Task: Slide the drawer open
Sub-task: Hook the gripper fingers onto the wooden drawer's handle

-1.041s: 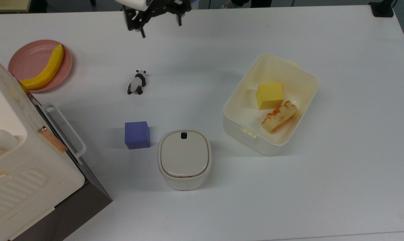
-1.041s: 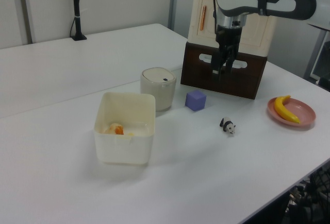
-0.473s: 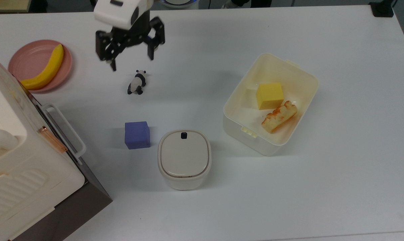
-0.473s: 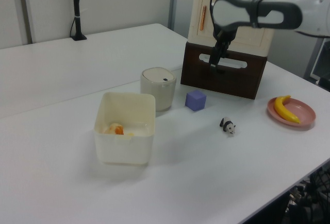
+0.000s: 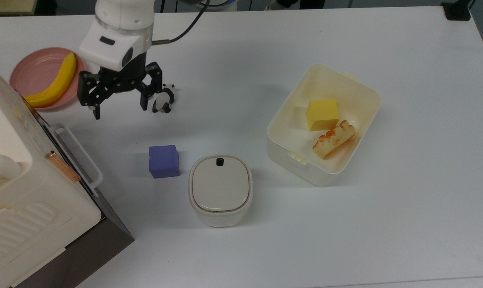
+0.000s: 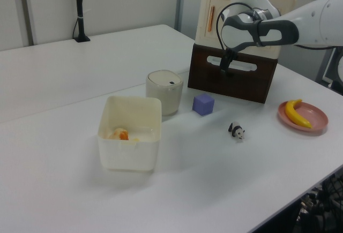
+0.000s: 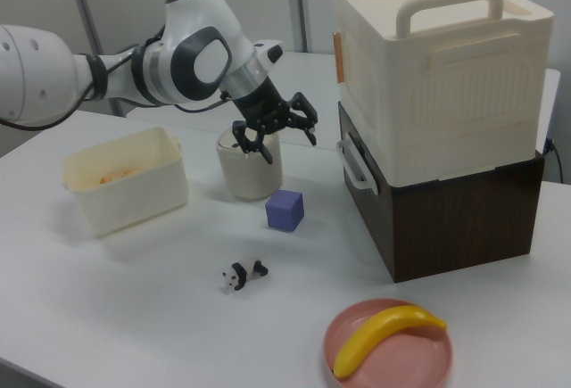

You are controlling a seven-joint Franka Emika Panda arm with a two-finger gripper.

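The drawer [image 5: 90, 251] is a dark brown box under a cream case at the top view's lower left, with a white bar handle [image 5: 80, 155] on its front. In the right view the drawer [image 7: 446, 218] looks pushed in, its handle [image 7: 354, 164] facing the table's middle. My gripper [image 5: 120, 111] hangs open and holds nothing. It is above the table, a short way off the handle's far end, with the panda beside one finger. In the left view my gripper [image 6: 225, 67] overlaps the drawer front [image 6: 241, 85].
A panda figure [image 5: 163, 101], a purple cube [image 5: 164, 161] and a lidded cream bin [image 5: 220, 189] stand in front of the drawer. A banana on a pink plate [image 5: 37, 71] lies at the top view's left. A cream tub [image 5: 359, 90] with food sits at the right.
My gripper has travelled from the table's far edge toward the drawer, moving to the top view's left and lower. It has stayed open. Nothing else has moved.
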